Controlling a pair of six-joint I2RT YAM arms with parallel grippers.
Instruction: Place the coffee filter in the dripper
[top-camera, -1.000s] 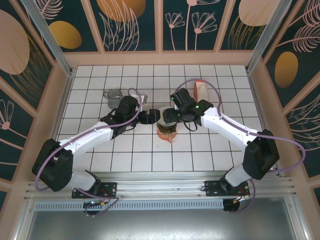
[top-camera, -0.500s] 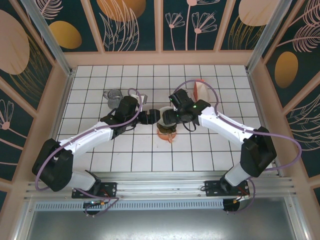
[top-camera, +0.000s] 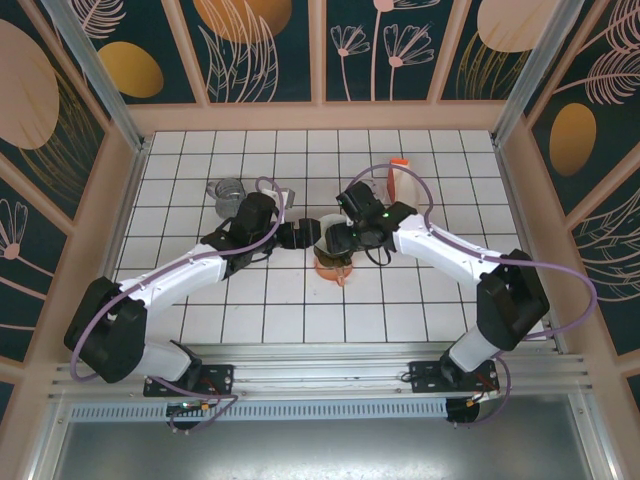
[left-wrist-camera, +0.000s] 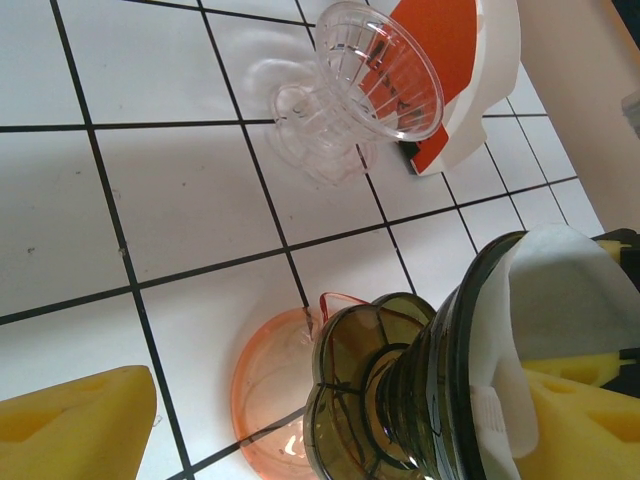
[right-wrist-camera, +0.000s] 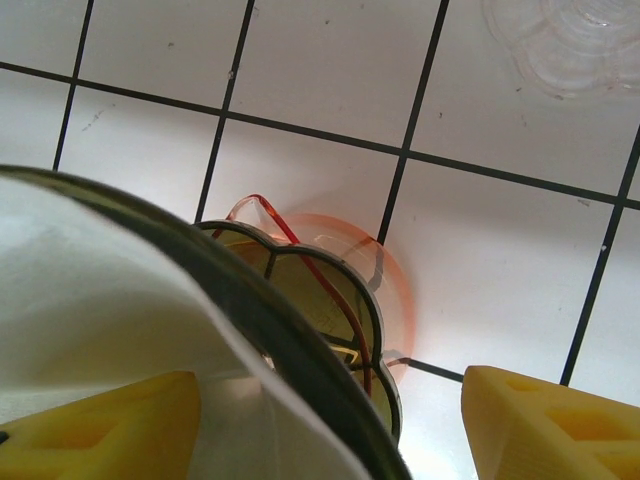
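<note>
While the left fingers (left-wrist-camera: 75, 420) stand spread wide, one pad well clear and the other just beside the rim, they grip nothing. Between the arms, the smoky dripper (left-wrist-camera: 400, 400) stands upright on an orange cup (left-wrist-camera: 265, 400) on the tiled table (left-wrist-camera: 180, 190). The white filter (left-wrist-camera: 560, 290) lies inside its cone, one side rising above the rim. That paper looks thin, light and limp. It should crease under any squeeze and may spring up or slide on the smooth wall. A gentle pinch belongs on the free upper edge, or a soft press down the inner wall to seat it. The dripper itself seems hard and slick, perched high on a narrow foot, so a sideways nudge could tip it. On the right, the right fingers (right-wrist-camera: 540, 425) are parted too, one pad just beside the paper and the other well apart, with nothing clamped.
</note>
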